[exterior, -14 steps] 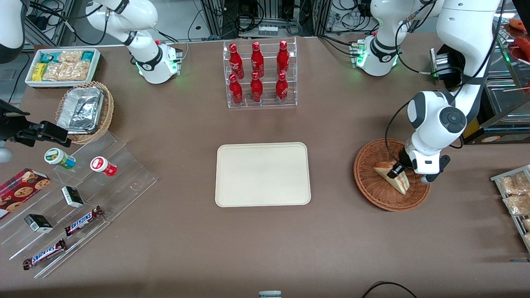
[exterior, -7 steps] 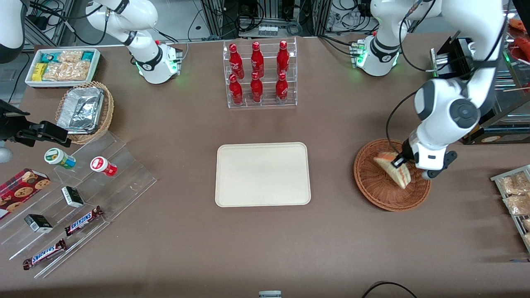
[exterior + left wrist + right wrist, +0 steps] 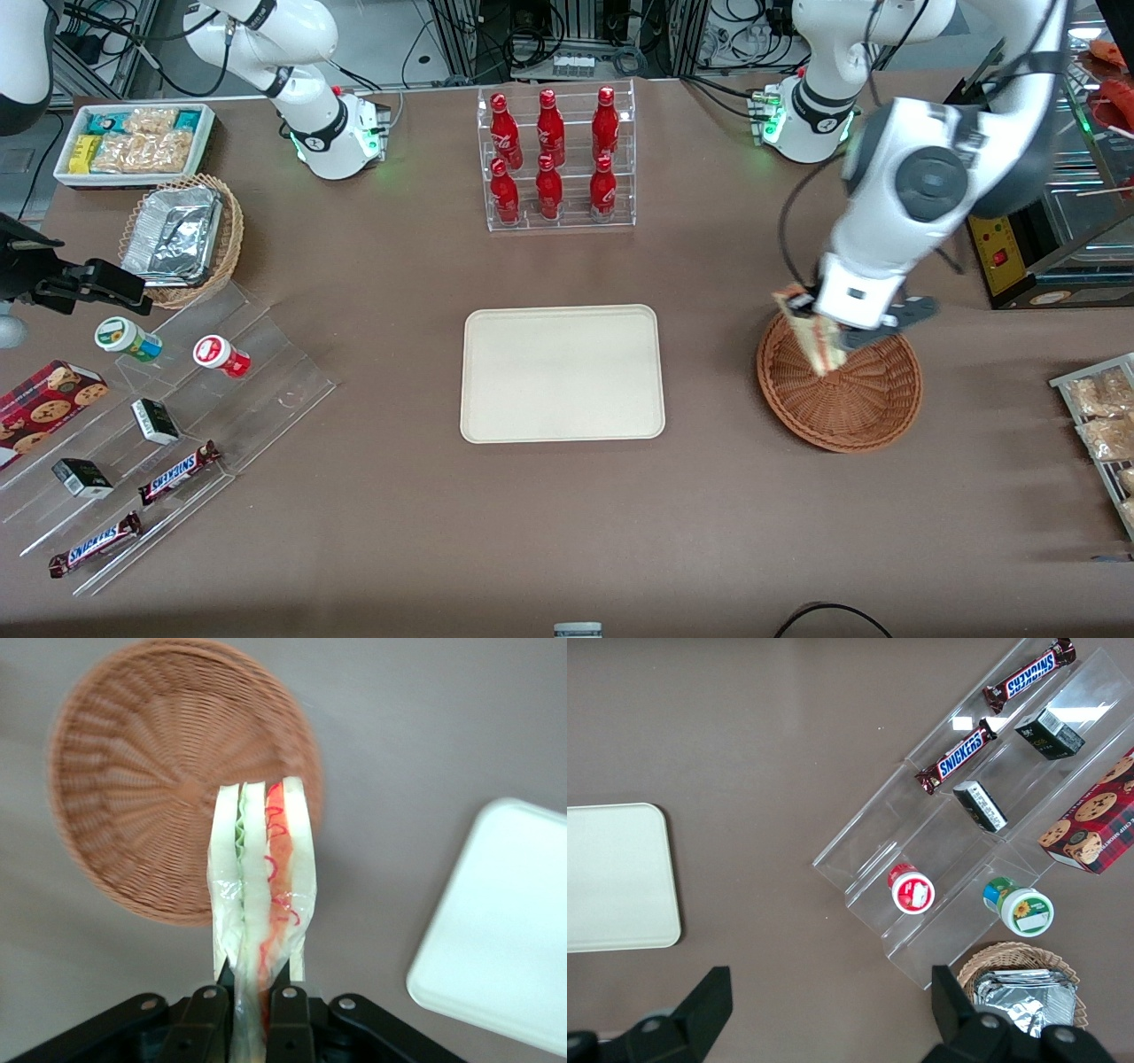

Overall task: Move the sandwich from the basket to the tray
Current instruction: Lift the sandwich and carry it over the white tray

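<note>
The sandwich (image 3: 817, 341) hangs in the air above the rim of the reddish-brown wicker basket (image 3: 850, 403), at the side nearest the tray, pinched at one end by the gripper (image 3: 811, 306) of the left arm. The wrist camera shows what the front view hides: the two black fingers (image 3: 285, 1014) press on the wedge (image 3: 259, 895) from both sides, its clear wrap crinkled, with green filling along one bread layer and red-orange along the other. Below it in that view the basket (image 3: 133, 797) holds nothing, and a rounded corner of the tray (image 3: 505, 930) lies apart from it on the brown table (image 3: 425, 744).

From the front, the cream tray (image 3: 562, 372) sits bare in the middle of the table, well apart from the basket. Farther from the camera, a clear rack (image 3: 556, 159) holds six red bottles. Toward the parked arm's end, a tan wicker basket (image 3: 182, 239) holds foil trays, a white bin (image 3: 135, 142) holds snack packets, and a stepped clear stand (image 3: 168, 434) carries Snickers bars and small cartons.
</note>
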`<move>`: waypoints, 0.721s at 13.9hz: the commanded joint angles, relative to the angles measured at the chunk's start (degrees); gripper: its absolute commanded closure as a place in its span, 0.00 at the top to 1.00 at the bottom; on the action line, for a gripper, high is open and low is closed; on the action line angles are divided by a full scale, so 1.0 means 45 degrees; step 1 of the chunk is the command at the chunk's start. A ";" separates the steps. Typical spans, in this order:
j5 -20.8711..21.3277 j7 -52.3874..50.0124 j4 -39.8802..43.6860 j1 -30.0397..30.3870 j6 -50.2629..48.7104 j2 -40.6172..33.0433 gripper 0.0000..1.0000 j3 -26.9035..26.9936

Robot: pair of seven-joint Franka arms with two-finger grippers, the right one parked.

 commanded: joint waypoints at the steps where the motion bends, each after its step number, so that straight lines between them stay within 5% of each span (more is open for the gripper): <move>1: -0.0264 -0.0071 0.1244 -0.1436 0.0128 0.1233 0.00 0.0008; 10: -0.0051 -0.1829 0.6890 -0.5112 0.0770 0.7172 0.00 0.0048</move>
